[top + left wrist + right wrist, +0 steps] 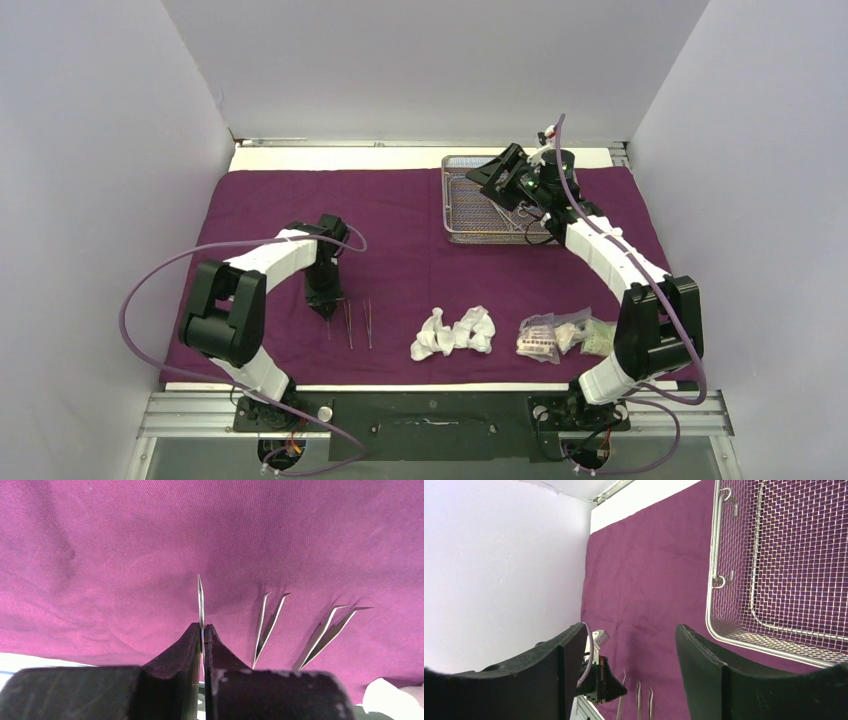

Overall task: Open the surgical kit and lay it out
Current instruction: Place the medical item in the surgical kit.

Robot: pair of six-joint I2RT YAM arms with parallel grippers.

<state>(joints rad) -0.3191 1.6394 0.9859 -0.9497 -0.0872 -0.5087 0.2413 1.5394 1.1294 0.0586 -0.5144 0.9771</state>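
The left gripper (202, 630) is clenched on a pair of tweezers (201, 602) that lies crosswise in its fingertips, tip toward the far side of the purple cloth (100, 555). Just right of it, two loose tweezers (267, 625) lie on the cloth, long axes running near-to-far. The right gripper (630, 635) hangs spread and empty above the wire-mesh tray (713, 580).

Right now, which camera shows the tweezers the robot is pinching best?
The left wrist view: the tweezers stick up, close and sharp, from the shut left gripper. The top view barely shows them, a tiny line by that gripper; the right wrist view, a far sliver.
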